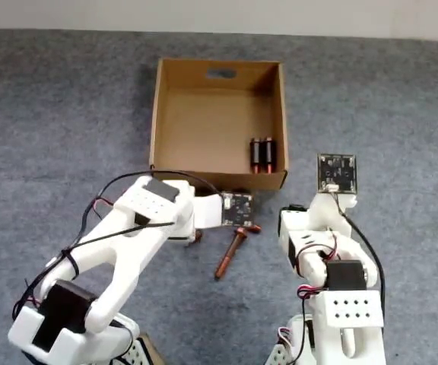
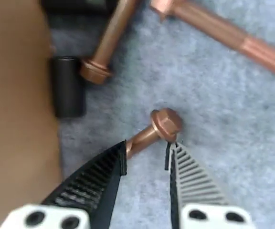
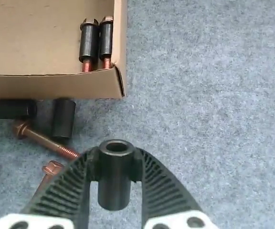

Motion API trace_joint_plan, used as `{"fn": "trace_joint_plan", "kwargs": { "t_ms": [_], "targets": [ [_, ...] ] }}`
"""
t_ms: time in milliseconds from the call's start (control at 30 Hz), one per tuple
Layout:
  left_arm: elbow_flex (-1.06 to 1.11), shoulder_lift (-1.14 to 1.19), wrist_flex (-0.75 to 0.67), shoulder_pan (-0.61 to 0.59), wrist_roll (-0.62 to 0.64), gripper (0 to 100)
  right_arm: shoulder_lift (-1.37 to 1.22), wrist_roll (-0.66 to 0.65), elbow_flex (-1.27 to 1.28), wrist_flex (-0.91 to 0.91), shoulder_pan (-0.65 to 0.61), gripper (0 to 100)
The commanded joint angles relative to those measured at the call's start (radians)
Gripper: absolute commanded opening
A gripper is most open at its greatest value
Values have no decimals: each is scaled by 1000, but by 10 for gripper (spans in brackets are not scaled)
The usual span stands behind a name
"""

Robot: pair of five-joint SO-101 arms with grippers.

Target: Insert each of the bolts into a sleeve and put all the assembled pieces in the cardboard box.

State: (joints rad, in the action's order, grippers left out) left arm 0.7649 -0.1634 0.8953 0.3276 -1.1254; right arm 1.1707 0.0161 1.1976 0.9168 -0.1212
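Ribbed black jaws of the right pincer (image 3: 114, 162) are clamped on a black sleeve (image 3: 113, 179). It is a smooth matte tube, held with its open bore turned toward the wrist camera, presumably so a bolt can be fed in. Grey, felt-like cloth covers the table (image 1: 67, 114). Toward its far edge sits the cardboard box (image 1: 166, 114), plain brown and open-topped. Two assembled pieces (image 1: 262, 156) lie side by side in its near right corner, copper ends poking from their black tubes. The left pincer (image 2: 146, 150) is spread open astride a copper bolt (image 2: 159, 126). One jaw touches the shank and the other is just clear, likely lining up a grip below the flanged hex head. Two loose sleeves (image 3: 63, 117) lie by the box's near wall, with other bolts (image 3: 44, 138) beside them.
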Motion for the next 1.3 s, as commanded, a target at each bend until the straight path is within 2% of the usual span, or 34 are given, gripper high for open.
{"fn": "trace_joint_plan", "kwargs": {
  "t_ms": [0,400,533,733,900,1267],
  "targets": [
    [2,-2,-11,25,-6,165,19,11,-7,-16,4,5],
    [2,-1,-12,27,-6,161,19,11,-7,-18,4,5],
    [33,-2,-11,64,-8,159,19,11,-7,-18,4,5],
    [87,-4,-11,116,-8,66,19,11,-7,-18,5,5],
    [91,-13,-5,84,-8,7,19,11,-7,-18,5,5],
    [53,-15,28,-16,0,11,19,11,-7,-19,5,5]
  ]
}}
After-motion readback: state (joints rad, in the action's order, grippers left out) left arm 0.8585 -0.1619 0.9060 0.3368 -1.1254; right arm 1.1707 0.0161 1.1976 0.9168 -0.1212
